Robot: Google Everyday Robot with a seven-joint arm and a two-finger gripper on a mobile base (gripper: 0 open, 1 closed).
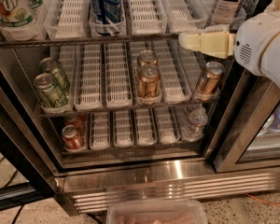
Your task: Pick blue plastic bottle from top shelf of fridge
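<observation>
At the fingers of the gripper: wide open, but seen edge-on as one pale wedge, with no gap to see between them and nothing held. Pointing left and roughly level, across the front edge of the tabletop of the top shelf, near its right front corner. Touching the wire there or hanging just in front of it: impossible to tell.

Up and to the right of the tips, to the blue plastic bottle: standing in the rightmost lane tray at the right front corner of that tabletop, with the long axis upright, the brown tea and white-and-dark-blue label showing, and the cap cut off by the top of the view. Sitting above the root of the fingers rather than ahead of the tips, so not in their line. Near, but apart.

Judging the coming move: calls for a lift above the tabletop's front edge, a turn inward toward the fridge, and keeping the fingers wide open to take the upright body from its sides.

Farther along the same tabletop: the blue Pepsi bottle near the middle of the front edge and the 7UP bottle at the left front corner, both well apart from the tips.
</observation>
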